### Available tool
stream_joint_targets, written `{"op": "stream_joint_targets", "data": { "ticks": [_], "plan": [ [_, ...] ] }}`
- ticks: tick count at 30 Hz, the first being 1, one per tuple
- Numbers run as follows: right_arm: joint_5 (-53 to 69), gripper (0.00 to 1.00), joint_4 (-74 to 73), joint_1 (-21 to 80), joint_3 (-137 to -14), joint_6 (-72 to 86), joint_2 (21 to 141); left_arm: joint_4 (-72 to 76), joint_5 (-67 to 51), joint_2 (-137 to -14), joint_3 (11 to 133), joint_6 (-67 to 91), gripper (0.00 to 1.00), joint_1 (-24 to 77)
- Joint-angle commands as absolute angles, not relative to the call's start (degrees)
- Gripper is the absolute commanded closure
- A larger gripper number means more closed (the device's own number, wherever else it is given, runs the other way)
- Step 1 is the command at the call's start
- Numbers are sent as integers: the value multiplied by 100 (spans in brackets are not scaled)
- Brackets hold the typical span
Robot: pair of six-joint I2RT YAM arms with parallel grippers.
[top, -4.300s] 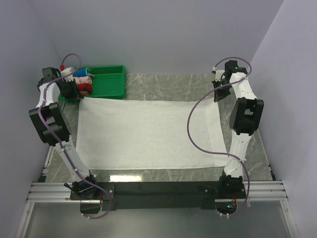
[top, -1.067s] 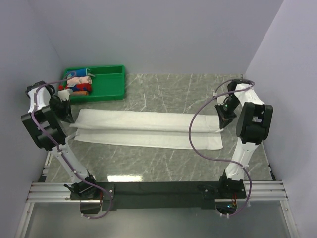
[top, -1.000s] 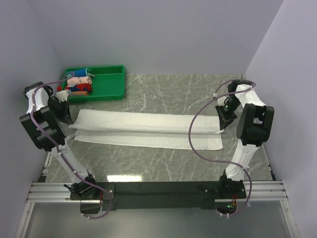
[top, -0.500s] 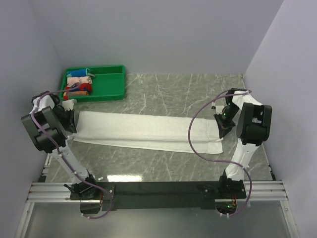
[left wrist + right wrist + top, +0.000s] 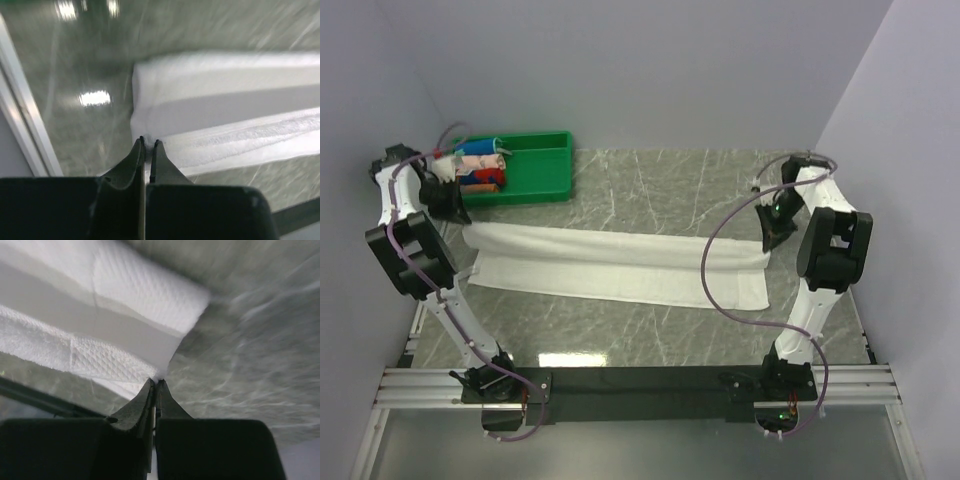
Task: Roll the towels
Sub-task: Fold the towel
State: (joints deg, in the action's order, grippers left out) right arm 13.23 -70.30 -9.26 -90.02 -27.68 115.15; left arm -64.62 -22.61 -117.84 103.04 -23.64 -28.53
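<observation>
Gripping towel (image 5: 620,265): L tool (image 5: 148,144), R tool (image 5: 156,382)

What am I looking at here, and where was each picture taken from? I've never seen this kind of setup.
Two robot arms are bolted at the near edge of a marble table: the left arm and the right arm. The wide picture comes from a fixed camera above and behind them. The other two come from a camera on each wrist, looking along the jaws. On the table lies a white towel, folded into a long strip. Each arm's jaws are closed, pinching one end of the towel's upper layer and holding it slightly raised. At the far left, a green bin holds small coloured rolled cloths.
</observation>
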Motion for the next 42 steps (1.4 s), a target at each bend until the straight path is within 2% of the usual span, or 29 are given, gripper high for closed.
{"op": "stream_joint_targets", "data": {
  "ticks": [1,5,9,18,24,28,34,42],
  "plan": [
    [1002,100,-7162,-1081,-10070,-2830,11610,-6188,-2739,-11812,11747,-2067,100,-2900],
    [1151,100,-7304,-1099,-11028,-2769,11803,-5696,-3093,-11813,12190,-1706,100,-2821],
    [1257,100,-7286,-1116,-11083,-2751,11769,-5037,-3427,-11497,11831,-1538,100,-2786],
    [1169,100,-7049,-1116,-9652,-3023,11092,-5449,-3121,-11074,10688,-2522,100,-2935],
    [941,100,-6839,-1116,-8729,-3225,10714,-5941,-2523,-11153,10336,-3136,100,-3339],
    [923,100,-6549,-1081,-8017,-3208,10731,-5968,-2426,-11180,9689,-3498,100,-3305],
    [993,100,-6171,-914,-7603,-3024,10846,-5230,-2136,-10986,8536,-3551,100,-3085],
    [703,100,-5863,-756,-7558,-2865,11056,-4983,-2022,-11285,8560,-3217,100,-3076]
  ]
}}
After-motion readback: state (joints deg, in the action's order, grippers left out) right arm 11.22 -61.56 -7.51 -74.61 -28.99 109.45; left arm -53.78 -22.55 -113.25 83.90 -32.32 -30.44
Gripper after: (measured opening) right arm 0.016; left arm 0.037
